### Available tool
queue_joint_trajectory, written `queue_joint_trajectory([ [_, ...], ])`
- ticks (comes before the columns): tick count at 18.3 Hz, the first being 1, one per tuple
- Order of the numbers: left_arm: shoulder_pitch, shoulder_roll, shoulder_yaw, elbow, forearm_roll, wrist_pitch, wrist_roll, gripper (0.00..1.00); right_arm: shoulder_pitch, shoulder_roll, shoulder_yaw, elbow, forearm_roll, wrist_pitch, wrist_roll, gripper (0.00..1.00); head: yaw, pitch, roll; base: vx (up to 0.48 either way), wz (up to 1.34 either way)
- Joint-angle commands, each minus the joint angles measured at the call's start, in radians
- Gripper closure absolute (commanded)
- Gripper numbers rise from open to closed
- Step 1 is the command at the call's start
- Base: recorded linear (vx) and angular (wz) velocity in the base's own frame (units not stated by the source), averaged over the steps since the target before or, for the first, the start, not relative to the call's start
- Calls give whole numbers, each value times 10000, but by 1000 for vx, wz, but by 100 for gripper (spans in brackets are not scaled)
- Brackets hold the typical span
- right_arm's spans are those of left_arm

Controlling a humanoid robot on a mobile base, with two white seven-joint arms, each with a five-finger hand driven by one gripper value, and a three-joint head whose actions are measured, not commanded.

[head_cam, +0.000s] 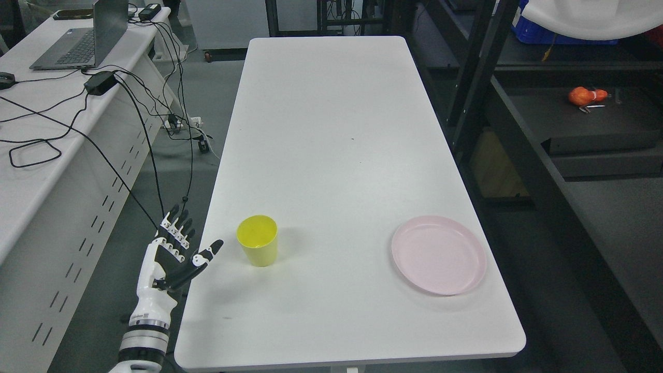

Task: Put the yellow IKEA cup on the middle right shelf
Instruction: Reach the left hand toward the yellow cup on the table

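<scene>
While upright, yellow cup (257, 240): lower left of the white bench (331, 129).
Left hand (176, 254): fingers spread, empty, just left of the cup.
Pink plate (438, 255): lower right.

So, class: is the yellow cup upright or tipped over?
Upright. The cup stands on its base on the table, open rim up, inside visible and empty.
</scene>
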Motion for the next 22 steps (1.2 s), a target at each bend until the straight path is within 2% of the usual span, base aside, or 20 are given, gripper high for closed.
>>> queue_joint_trajectory([
  [1, -226, 115, -4, -79, 4, -2, 3, 2, 138, -175, 169, 0, -245, 8, -7, 1, 0, 0, 0, 0, 0],
  [4, -226, 115, 11, 13, 4, -2, 2, 2, 138, -175, 169, 0, -245, 8, -7, 1, 0, 0, 0, 0, 0],
  [7, -623, 115, -4, 839, 96, -32, -43, 2, 138, -175, 169, 0, -245, 8, -7, 1, 0, 0, 0, 0, 0],
  [12, -1407, 115, -647, 1654, 296, -63, -1622, 2, 138, -175, 169, 0, -245, 8, -7, 1, 0, 0, 0, 0, 0],
  [15, -1102, 115, -1551, 1670, 52, -63, -1593, 2, 138, -175, 169, 0, -245, 8, -7, 1, 0, 0, 0, 0, 0],
  [22, -916, 115, -1615, 1977, -930, 90, -1348, 2, 138, -175, 169, 0, -245, 8, -7, 1, 0, 0, 0, 0, 0],
])
